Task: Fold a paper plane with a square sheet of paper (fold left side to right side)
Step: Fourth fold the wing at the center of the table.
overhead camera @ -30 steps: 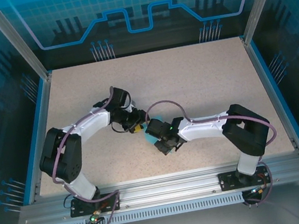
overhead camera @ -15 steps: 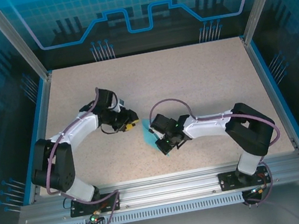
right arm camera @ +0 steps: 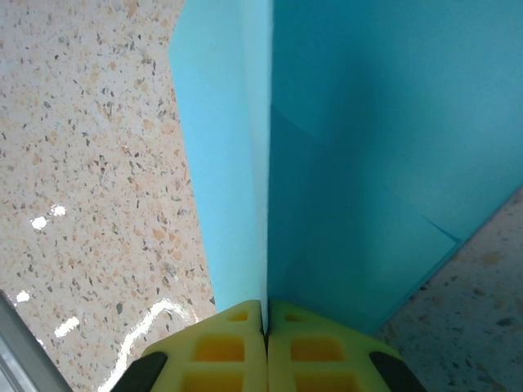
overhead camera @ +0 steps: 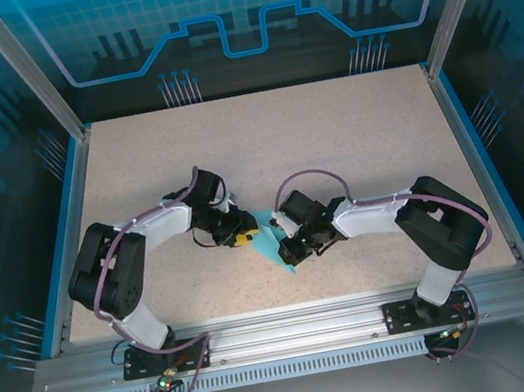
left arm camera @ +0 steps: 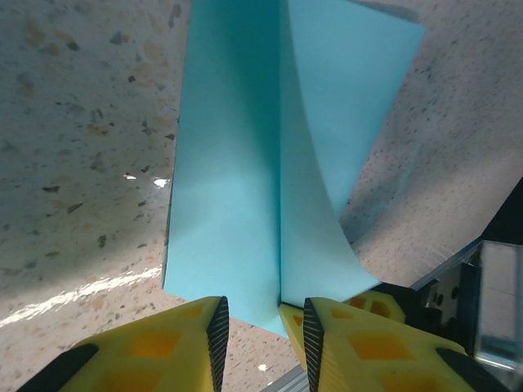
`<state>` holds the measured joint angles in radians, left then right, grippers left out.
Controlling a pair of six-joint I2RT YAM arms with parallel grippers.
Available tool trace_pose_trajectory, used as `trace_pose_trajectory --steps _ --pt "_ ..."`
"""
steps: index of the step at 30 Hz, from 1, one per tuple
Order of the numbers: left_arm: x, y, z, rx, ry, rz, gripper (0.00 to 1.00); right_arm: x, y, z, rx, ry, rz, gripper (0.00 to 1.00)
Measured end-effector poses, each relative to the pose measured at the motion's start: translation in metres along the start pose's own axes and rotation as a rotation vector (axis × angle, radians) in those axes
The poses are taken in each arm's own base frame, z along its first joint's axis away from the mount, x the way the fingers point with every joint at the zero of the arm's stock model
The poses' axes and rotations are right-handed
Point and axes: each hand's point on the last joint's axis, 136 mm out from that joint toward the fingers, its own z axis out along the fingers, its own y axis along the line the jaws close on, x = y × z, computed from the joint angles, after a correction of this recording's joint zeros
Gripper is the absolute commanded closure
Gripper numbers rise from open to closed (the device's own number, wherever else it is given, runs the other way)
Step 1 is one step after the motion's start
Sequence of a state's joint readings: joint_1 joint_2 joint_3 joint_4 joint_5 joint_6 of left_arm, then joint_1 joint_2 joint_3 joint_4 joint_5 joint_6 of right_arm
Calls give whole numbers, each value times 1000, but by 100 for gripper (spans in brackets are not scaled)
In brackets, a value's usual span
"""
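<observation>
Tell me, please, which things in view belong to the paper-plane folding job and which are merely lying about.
Belongs to the job:
light-blue paper, part-folded with a raised crease
right gripper, pinched shut on that crease
left gripper, jaws apart around the paper's near edge

Just there:
speckled tabletop
aluminium frame rail
blue enclosure walls

Place: robot lab cell
Frame: aluminium posts (overhead camera: 23,71) upper left and right, rail (overhead camera: 286,334) along the bottom
Walls: blue panels (overhead camera: 240,12) with circuit graphics, top
Surface: speckled table (overhead camera: 332,133), centre
</observation>
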<state>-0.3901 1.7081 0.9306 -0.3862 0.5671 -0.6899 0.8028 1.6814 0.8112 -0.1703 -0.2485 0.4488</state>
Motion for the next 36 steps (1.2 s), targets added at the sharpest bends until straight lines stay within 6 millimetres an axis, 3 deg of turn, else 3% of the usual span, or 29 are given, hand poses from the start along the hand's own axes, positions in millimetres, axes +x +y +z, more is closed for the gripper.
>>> trace_pose_trajectory --steps 11,25,36 --pt "-5 -12 21 -5 29 17 62 -1 2 -1 -58 -4 21 94" --pt "-9 -8 35 -31 49 7 59 -1 1 0 -95 2 50 90" --pt "-10 -8 36 -36 53 2 59 -3 0 -2 -97 -6 58 75"
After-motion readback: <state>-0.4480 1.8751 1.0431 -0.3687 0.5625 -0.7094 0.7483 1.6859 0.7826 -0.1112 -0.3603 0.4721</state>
